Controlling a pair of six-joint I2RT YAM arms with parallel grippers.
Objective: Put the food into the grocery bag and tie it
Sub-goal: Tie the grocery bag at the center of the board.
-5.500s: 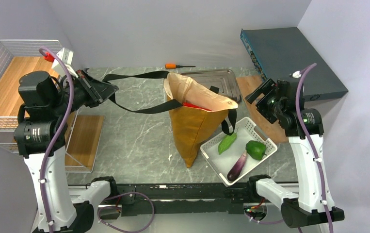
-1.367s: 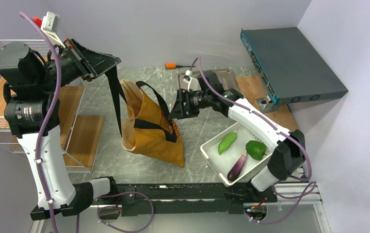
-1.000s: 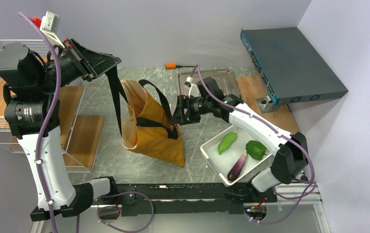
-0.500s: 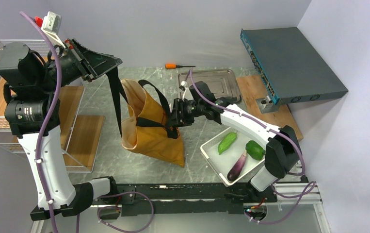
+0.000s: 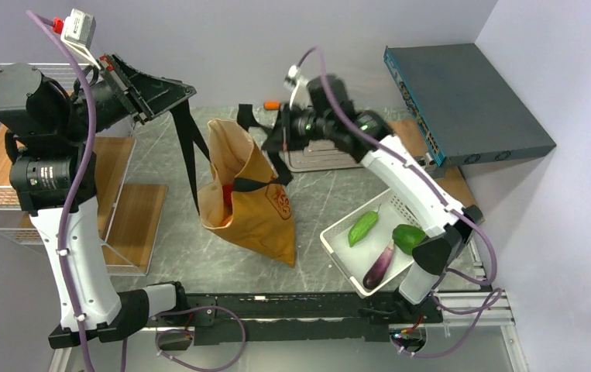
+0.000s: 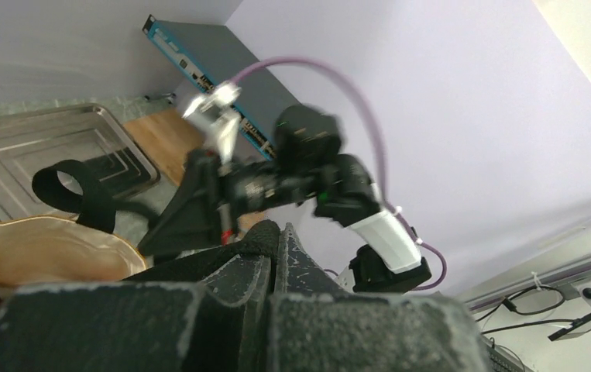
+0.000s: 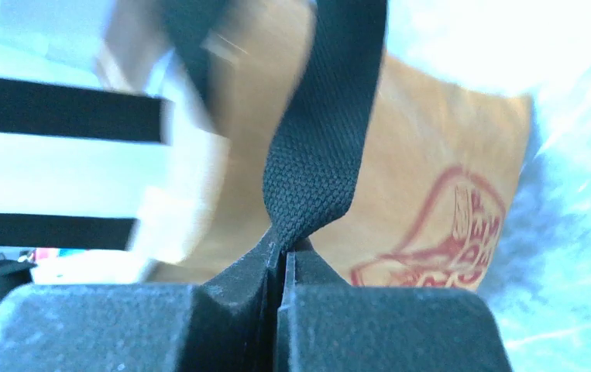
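Observation:
The mustard grocery bag point(image 5: 257, 209) stands on the table with its mouth up, and something red point(image 5: 231, 188) shows inside it. My left gripper point(image 5: 190, 91) is raised at the upper left, shut on one black strap point(image 5: 189, 155) that hangs taut down to the bag. My right gripper point(image 5: 271, 133) is above the bag's right side, shut on the other strap point(image 7: 323, 139); the bag's red print point(image 7: 439, 232) lies behind it. The left wrist view shows shut jaws with the right gripper beyond them, and the cream lining point(image 6: 36, 248).
A white basket point(image 5: 337, 246) at the right front holds a green pod point(image 5: 362, 228), a green pepper point(image 5: 408, 238) and a purple eggplant point(image 5: 378, 266). A metal tray point(image 5: 319, 160), an orange screwdriver point(image 5: 271, 105), a blue box point(image 5: 462, 93) and a wire rack point(image 5: 5, 93) ring the table.
My right gripper has moved left to the bag and shut on its strap, pulling the bag's mouth more upright. The left arm has held its strap almost still.

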